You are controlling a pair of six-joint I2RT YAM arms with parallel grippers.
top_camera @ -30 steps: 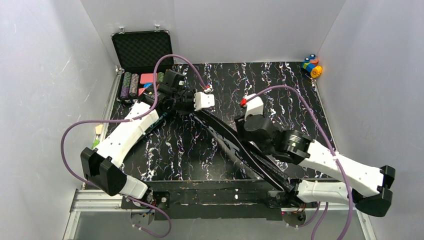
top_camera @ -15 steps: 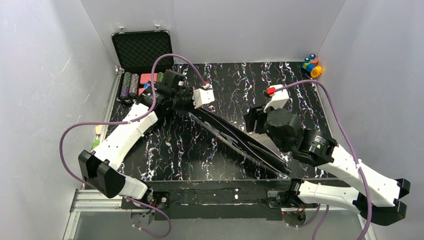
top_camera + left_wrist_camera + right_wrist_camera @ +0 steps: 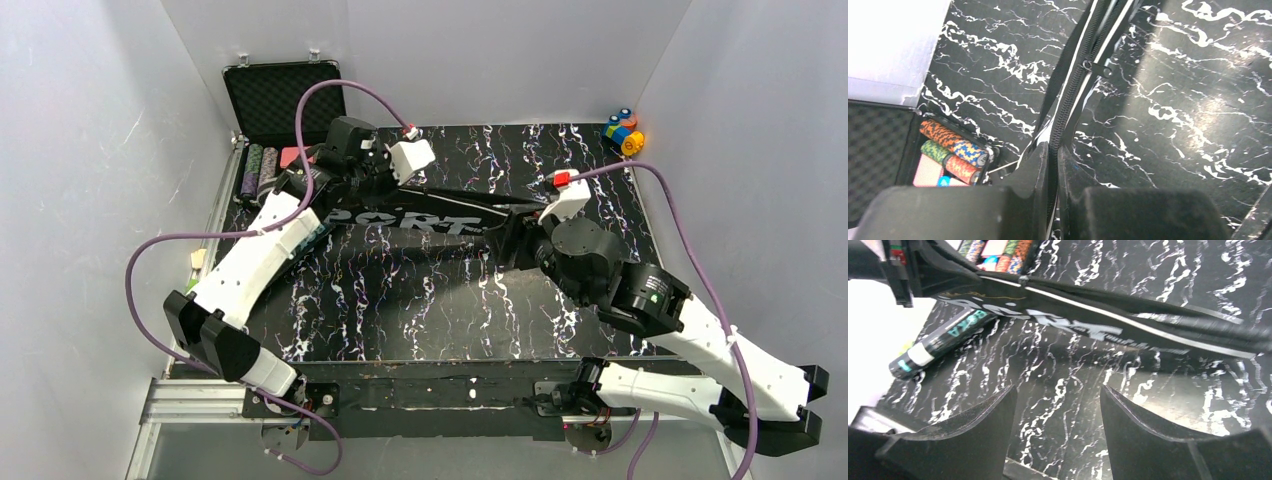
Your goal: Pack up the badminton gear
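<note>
Left gripper (image 3: pixel 1052 160), wrist cam: jaws almost together, pinching the zip edge of the bag (image 3: pixel 1075 85). Bag runs away from the fingers over the marbled table (image 3: pixel 1188 100). Chip case (image 3: pixel 878 145) at lower left, chips in rows.

Right wrist cam: right gripper (image 3: pixel 1058 425) spread wide, nothing betw. fingers. Bag lies just past the fingertips. Tube (image 3: pixel 943 340) w/ teal lettering lies on the table, one end passing under the bag.

Top cam: bag stretched across far-mid table betw. both grippers, "PORT" readable. Toy blocks (image 3: pixel 625 130) in far right corner.
</note>
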